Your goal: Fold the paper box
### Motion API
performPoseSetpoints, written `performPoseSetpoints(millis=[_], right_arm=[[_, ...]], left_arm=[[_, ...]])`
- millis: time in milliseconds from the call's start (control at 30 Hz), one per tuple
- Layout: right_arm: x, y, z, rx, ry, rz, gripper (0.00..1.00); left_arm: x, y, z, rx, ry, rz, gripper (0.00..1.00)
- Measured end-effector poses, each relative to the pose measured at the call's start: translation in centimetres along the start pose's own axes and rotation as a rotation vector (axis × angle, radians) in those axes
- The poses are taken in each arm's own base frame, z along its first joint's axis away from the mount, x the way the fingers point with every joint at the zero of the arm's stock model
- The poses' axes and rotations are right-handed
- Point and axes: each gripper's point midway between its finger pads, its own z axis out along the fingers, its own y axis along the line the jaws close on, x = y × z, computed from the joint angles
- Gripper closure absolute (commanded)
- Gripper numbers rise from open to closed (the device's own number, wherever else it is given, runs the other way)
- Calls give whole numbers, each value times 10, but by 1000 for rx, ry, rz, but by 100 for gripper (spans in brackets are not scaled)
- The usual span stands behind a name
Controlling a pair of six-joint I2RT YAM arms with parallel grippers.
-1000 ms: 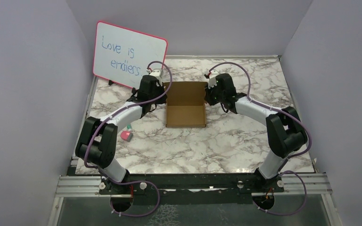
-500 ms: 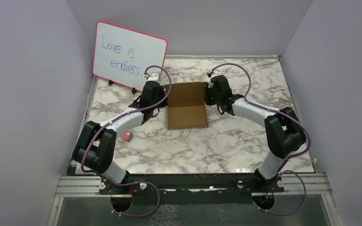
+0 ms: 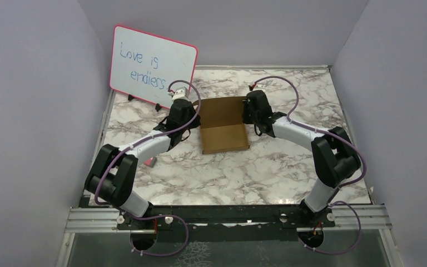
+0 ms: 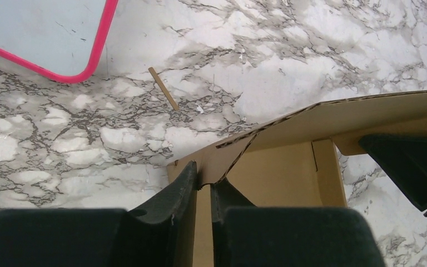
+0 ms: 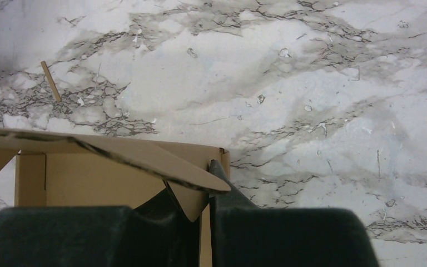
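Nearest the arm bases, in front of the paper box (image 3: pixel 225 139) and well off to its left, a small pink object (image 3: pixel 150 162) peeks out beside the left arm. The box sits open near the middle of the marble worktop (image 3: pixel 278 167). Its shallow tray faces the arms, a flap is lifted along its far side, and the whole piece is turned slightly askew. The 2 arms reach in from either side of it. The left gripper (image 4: pixel 203 186) is at the box's left side, jaws clenched on the cardboard at a corner fold. The right gripper (image 5: pixel 197 197) is at the box's right side, jaws clamped on a corner tab. Just behind the box's far flap a thin wooden sliver (image 4: pixel 163 96) lies on the marble. Farther back and left of the box stands a pink-framed whiteboard (image 3: pixel 153 64) with blue handwriting
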Motion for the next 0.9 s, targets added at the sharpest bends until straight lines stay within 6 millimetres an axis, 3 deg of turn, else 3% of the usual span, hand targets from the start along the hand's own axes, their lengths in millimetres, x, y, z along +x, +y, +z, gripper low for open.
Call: performPoseSetpoints(millis=[267,567,900], right_arm=[[2,-1,0,8,-13,-11,88],[2,0,1,-33,-25,-146,88],[4,2,1,-61,-32,-203,89]], left_arm=[[0,4,-4,-17,-21,5,73],[11,11,-4,27,-9,213,69],[23,18,-9,84,-6,360,87]])
